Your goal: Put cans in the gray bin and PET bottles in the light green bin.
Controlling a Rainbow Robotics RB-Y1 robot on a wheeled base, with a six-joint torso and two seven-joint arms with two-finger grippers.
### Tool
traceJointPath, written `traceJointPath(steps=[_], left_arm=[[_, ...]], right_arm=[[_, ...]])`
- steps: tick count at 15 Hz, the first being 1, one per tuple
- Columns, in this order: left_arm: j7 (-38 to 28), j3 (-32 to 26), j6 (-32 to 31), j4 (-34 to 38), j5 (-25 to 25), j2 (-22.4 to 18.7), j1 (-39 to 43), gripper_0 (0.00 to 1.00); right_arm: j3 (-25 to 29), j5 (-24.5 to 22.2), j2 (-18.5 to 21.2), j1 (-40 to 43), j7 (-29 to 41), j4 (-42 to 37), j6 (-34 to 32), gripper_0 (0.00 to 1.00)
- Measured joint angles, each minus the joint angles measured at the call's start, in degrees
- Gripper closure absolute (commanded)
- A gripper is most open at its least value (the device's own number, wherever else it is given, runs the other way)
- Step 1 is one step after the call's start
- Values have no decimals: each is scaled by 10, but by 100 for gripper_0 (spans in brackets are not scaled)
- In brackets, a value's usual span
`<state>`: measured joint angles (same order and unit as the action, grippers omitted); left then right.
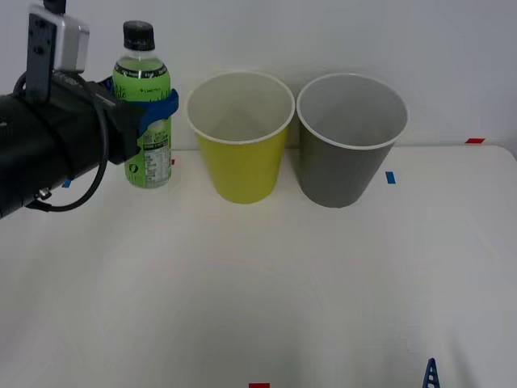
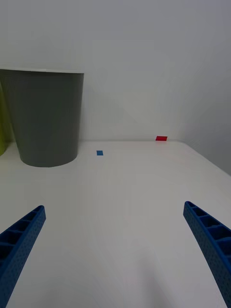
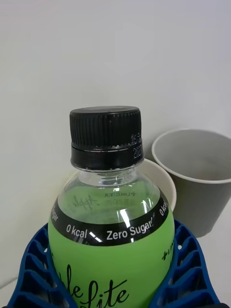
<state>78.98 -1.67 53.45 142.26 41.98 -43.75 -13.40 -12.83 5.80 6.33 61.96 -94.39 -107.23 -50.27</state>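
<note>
Left tool (image 1: 158,113) is gripping the PET bottle (image 1: 145,121), upright, just beside the light green bin (image 1: 241,153) | right tool (image 1: 430,374) is being held wide | risk: rim being clipped, bin being toppled.

- A white table (image 1: 258,307) spreads across the front view, its top smooth, matte and evenly lit, with only soft shadows.
- A plain pale wall (image 1: 323,32) rises straight behind the table's far edge, without windows or fittings.
- A small blue tape mark (image 1: 390,177) lies flat on the table near its far edge.
- A red tape mark (image 1: 475,141) sits at the far corner, close to the wall.
- Another red mark (image 1: 258,385) lies at the table's near edge, about midway across.
- In the right wrist view the blue mark (image 2: 99,153) and the red mark (image 2: 161,138) lie apart on the tabletop, the red one closer to the wall (image 2: 144,62).
</note>
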Motion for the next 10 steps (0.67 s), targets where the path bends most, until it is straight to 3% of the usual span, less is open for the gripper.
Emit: traceJointPath(steps=[4, 8, 10], left_arm=[[-15, 0, 27, -69, 35, -3, -101, 100], [47, 3, 26, -160, 102, 14, -181, 100], [69, 25, 25, -197, 105, 25, -227, 100]], right_arm=[[0, 0, 0, 0, 0, 0, 0, 0], [0, 0, 0, 0, 0, 0, 0, 0], [0, 0, 0, 0, 0, 0, 0, 0]])
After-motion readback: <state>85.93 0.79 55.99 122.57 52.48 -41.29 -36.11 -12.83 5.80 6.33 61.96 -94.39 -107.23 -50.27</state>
